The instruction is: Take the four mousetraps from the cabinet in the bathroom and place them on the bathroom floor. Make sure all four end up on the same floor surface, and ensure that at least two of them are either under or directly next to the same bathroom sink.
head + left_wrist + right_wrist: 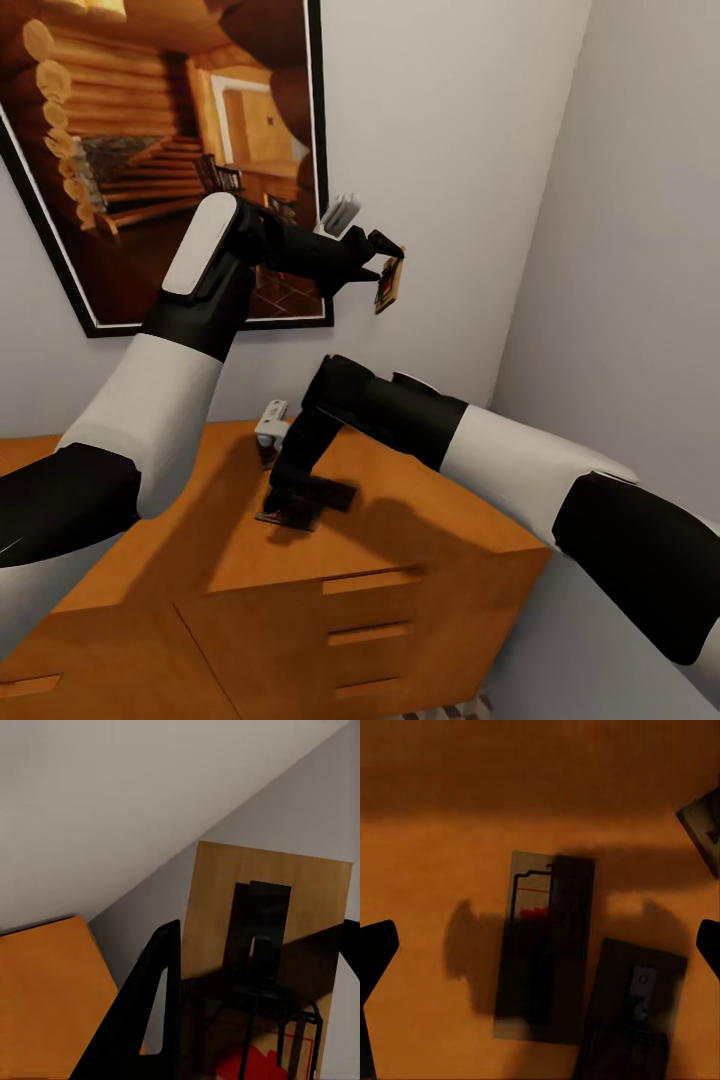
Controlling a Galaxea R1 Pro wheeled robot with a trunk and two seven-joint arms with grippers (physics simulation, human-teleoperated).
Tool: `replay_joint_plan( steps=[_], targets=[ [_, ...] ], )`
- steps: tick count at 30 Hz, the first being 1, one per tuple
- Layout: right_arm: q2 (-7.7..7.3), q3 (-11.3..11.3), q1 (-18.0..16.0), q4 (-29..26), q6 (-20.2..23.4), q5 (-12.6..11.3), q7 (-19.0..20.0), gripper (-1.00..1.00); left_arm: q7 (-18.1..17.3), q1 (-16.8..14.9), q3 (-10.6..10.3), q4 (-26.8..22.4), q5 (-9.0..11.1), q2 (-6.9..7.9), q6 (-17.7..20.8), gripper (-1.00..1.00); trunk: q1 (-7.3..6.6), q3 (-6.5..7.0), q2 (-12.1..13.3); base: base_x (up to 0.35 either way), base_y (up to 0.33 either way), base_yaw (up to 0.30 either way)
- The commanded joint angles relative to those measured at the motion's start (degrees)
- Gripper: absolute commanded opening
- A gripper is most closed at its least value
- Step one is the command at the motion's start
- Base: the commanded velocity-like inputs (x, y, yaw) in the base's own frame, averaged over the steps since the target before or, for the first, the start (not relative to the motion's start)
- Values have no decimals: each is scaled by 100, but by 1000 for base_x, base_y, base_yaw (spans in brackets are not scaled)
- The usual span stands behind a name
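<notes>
Both forearms crossed the near field of the head view, above the orange wooden desk (pixel 420 520) you had reached over. Your left tool (pixel 385 262) was raised against the far grey wall (pixel 470 130), beside the framed cabin picture (pixel 150 150), and was pinching one mousetrap (pixel 390 282) between its fingers; the left wrist view confirmed that trap (pixel 262 967) sat between them. Your right tool (pixel 300 505) hung low over the desk with its fingers (pixel 375 952) spread wide and nothing between them. Directly beneath it lay two more mousetraps (pixel 544 952), side by side and nearly touching, and the corner of another small piece (pixel 701 825) showed further off.

Risks noted: the two traps lay so close that a descending right tool could catch both, or push one aside. The held trap appeared gripped near its edge, so a quick swing might loosen it. None had reached the bathroom floor; that stage remained outstanding.
</notes>
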Motion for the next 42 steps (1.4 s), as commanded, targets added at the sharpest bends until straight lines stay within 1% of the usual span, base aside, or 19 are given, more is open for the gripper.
replay_joint_plan(
  steps=[1,18,32,40,42],
  targets=[
    [1,7,-6,-2,21,0,14,100,60,-5,0,-3,45,0,8,-100,0,-6,-4,-15,98,0],
    [1,7,11,-13,-12,1,23,100,60,18,-7,-1,45,3,-9,-100,0,-6,-4,-2,12,0],
    [1,-2,36,4,-14,-8,23,100,60,14,-1,-12,50,4,-6,-100,307,-258,-565,0,0,0],
    [1,-2,37,5,-7,-10,26,100,59,13,5,-211,57,4,0,-100,307,-258,-565,0,0,0],
    [1,-2,37,3,-6,-10,24,100,59,13,6,-228,65,4,2,-100,351,-293,-645,0,0,0]
  ],
)
